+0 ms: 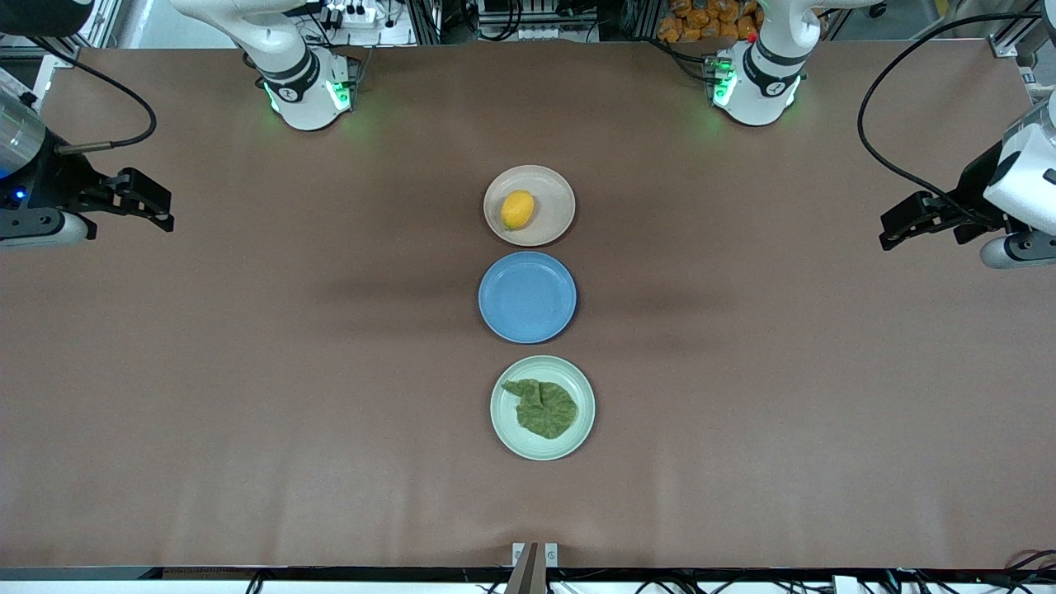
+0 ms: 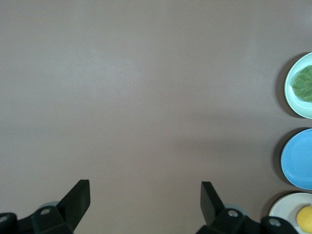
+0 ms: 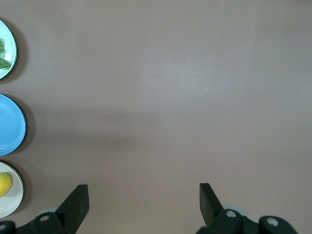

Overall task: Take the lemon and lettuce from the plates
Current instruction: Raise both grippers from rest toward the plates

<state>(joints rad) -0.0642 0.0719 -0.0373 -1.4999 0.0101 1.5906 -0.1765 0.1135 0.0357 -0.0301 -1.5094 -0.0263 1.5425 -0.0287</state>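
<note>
The lemon lies on the beige-pink plate, the plate farthest from the front camera. The lettuce lies flat on the mint plate, the nearest one. My left gripper is open and empty over bare table at the left arm's end, well apart from the plates. My right gripper is open and empty over bare table at the right arm's end. The left wrist view shows its open gripper, the lettuce and the lemon. The right wrist view shows its open gripper and the lemon.
An empty blue plate sits between the two task plates, so the three form a line down the table's middle. The brown table spreads wide toward both arms' ends. Cables hang near both arms.
</note>
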